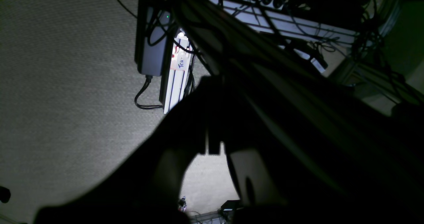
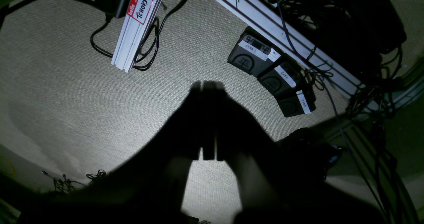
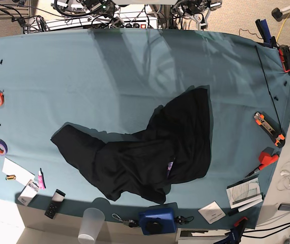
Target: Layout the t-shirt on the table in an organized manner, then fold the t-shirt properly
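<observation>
Both wrist views are dark. The left end effector point(image 1: 212, 144) and right end effector point(image 2: 208, 118) are black shapes, pressed together, pinching nothing, above carpet point(image 2: 66, 95). The t-shirt point(image 3: 150, 152) lies crumpled mid-bench, toward the near edge of the teal bench point(image 3: 84, 66).

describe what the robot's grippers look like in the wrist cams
Both read as dark silhouettes against the carpet. The right gripper has two flat, square-tipped black fingers widening toward the base. The left gripper looks alike, black and blocky, largely lost in shadow. No markings show.
</observation>
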You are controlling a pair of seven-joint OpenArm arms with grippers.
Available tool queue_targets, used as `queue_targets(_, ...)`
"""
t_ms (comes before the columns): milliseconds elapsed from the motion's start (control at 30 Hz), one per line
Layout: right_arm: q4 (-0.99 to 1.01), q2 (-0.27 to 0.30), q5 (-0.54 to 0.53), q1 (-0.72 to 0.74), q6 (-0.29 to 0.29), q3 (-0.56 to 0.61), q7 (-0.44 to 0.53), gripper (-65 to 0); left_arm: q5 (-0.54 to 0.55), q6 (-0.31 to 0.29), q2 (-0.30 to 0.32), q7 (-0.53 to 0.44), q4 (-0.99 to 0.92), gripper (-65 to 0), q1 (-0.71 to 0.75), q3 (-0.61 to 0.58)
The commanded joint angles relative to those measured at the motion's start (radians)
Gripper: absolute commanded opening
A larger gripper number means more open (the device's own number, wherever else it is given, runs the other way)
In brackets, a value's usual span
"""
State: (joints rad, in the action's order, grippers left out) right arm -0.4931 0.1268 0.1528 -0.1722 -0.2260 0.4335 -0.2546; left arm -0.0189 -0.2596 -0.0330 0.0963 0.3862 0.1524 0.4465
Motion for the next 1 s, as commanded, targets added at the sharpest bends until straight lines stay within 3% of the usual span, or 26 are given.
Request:
queue_targets(0,-0.009,0.0,-0.003,-0.003,-0.004,0.001,-0.004,-65.0,-0.005,-0.019,-0.002,0.0,0.005,-65.0,0.003,0.002)
queue_targets(133,-0.009,0.0,-0.003,-0.003,-0.004,0.002,-0.004,-65.0,-0.005,-0.056,-0.003,0.0,0.005,-65.0,0.003,0.002)
queue_targets(700,-0.01,0.003,-0.002,-0.009,-0.004,0.002,-0.039,-65.0,-0.005,-0.056,0.01,0.0,0.014,-65.0,0.03,0.001)
queue_targets(967,-0.034,0.086,-0.003,-0.069,-0.005,0.002,-0.051,-65.0,-0.004,-0.056,0.079,-0.001,0.149,-65.0,0.174,0.001)
